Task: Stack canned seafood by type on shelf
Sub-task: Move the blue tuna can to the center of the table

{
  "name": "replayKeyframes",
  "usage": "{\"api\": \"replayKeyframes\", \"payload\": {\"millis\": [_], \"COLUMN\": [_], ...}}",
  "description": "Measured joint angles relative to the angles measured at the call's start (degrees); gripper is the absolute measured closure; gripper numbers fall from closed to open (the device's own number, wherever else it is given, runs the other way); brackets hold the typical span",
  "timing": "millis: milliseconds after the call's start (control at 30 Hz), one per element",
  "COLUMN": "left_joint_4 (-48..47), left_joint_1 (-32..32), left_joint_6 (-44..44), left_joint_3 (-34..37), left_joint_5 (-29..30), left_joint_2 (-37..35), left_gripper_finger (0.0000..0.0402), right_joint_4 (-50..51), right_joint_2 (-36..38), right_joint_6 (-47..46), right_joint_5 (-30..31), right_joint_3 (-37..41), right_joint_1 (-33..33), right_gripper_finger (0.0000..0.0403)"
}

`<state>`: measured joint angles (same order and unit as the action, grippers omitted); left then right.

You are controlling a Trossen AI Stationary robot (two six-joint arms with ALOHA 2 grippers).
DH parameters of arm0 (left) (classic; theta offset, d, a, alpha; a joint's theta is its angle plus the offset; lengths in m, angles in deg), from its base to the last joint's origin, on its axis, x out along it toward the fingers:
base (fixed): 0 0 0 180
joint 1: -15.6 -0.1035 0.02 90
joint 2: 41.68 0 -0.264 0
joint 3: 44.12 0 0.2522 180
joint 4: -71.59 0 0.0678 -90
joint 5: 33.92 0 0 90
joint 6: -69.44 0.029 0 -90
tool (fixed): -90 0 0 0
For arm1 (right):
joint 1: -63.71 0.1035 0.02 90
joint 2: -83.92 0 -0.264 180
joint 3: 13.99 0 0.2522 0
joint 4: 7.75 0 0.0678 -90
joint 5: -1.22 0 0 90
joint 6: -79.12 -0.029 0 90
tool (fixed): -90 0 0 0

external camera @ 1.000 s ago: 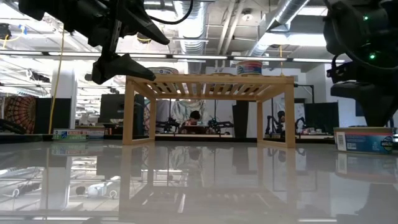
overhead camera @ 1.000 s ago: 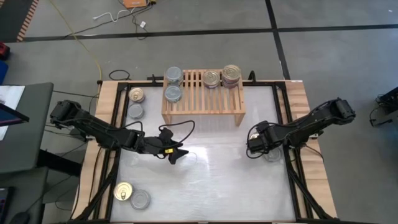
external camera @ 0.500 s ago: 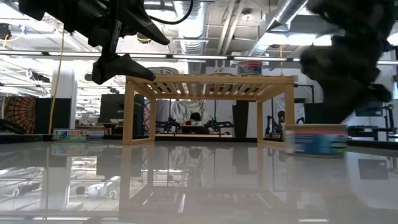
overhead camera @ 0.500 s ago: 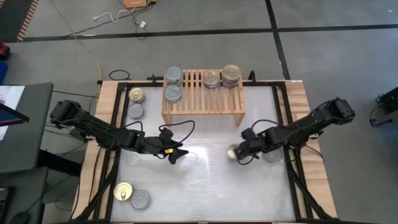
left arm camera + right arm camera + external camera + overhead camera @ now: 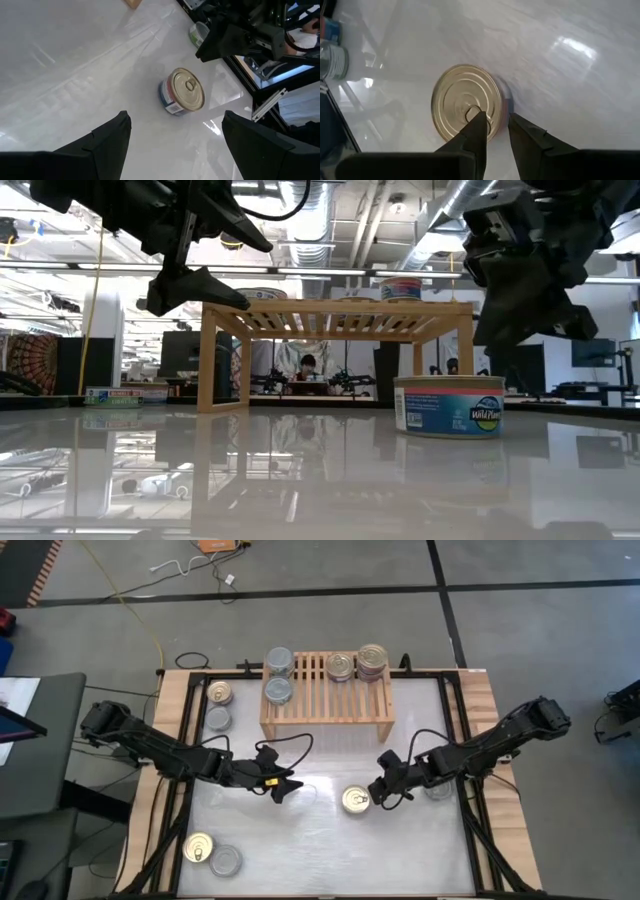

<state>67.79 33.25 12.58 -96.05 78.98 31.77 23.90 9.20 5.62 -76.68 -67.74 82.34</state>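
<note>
- The bench [image 5: 330, 850], glossy white and mirror-like, is carrying everything here; judging by the reflections, it is giving a tin little friction, so a nudged tin is likely sliding rather than tipping.
- The shelf [image 5: 327, 720], a slatted light-wood rack, is standing at the far edge of the bench, already bearing silver-topped tins [image 5: 279, 677] towards its left end and gold-lidded tins [image 5: 357, 663] towards its right.
- The left hand [image 5: 283, 786] is waiting over the middle of the bench, well apart from any tin, its fingers standing wide apart and holding nothing.
- The right hand [image 5: 381, 792] is hovering just beside the gold-lidded tin, fingers narrowly parted; the wrist view is showing both fingertips [image 5: 476, 131] over the lid's near edge, not around the wall, so nothing is being gripped.
- The gold-lidded tin [image 5: 354, 801] is sitting upright and alone near the centre of the bench, well in front of the shelf, its pull-tab facing up.
- Spare tins are lying in pairs at the left: two by the shelf [image 5: 218, 705], two at the near corner [image 5: 212, 854].
- Handling, as a judgement: the tin is looking rigid, compact and fairly heavy for its size, with a smooth printed wall. The sound hold is seeming to be across the round wall, fingers low and opposite each other; the flat lid and rim are offering only a slippery purchase.
</note>
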Motion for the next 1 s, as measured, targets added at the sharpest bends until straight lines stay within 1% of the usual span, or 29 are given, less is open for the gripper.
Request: {"api": "replayKeyframes", "payload": {"millis": [167,333,433,500,633,700,800,867,933,1000], "left_joint_4": [0.0,-0.1,-0.3,-0.4,-0.3,-0.3,-0.2,-0.2,-0.2,-0.2], "left_joint_1": [0.0,0.0,0.0,0.0,0.0,0.0,0.0,0.0,0.0,0.0], "left_joint_6": [-1.3,-0.6,-0.6,-0.6,1.4,2.2,3.1,3.8,3.9,3.9], "left_joint_3": [0.0,0.0,0.0,0.0,0.0,0.0,0.0,0.0,0.0,0.0], "left_joint_5": [-1.6,-1.8,-1.9,-1.9,-1.9,-1.9,-1.8,-1.9,-2.0,-2.6], "left_joint_2": [0.0,0.0,0.0,0.0,0.0,0.0,0.0,0.0,0.0,0.0], "left_gripper_finger": [0.0102,0.0102,0.0102,0.0102,0.0102,0.0102,0.0102,0.0102,0.0102,0.0102], "right_joint_4": [1.6,-1.5,-0.4,2.7,5.7,4.8,-0.6,-8.4,-16.4,-20.3], "right_joint_2": [-0.3,-1.6,-1.8,-1.9,-4.8,-7.6,-12.9,-15.7,-17.5,-18.3], "right_joint_6": [-7.4,-10.7,-13.2,-15.9,-21.2,-23.4,-22.9,-18.4,-14.3,-13.2], "right_joint_5": [0.2,4.7,6.8,7.9,6.9,5.6,3.6,3.3,3.4,5.5], "right_joint_3": [0.0,0.0,0.0,0.0,0.0,-0.3,-1.8,-2.5,-3.1,-3.8], "right_joint_1": [1.3,4.3,5.3,5.9,6.5,6.9,7.3,7.6,7.6,7.6], "right_gripper_finger": [0.0296,0.0296,0.0296,0.0296,0.0296,0.0297,0.0303,0.0306,0.0307,0.0307]}}
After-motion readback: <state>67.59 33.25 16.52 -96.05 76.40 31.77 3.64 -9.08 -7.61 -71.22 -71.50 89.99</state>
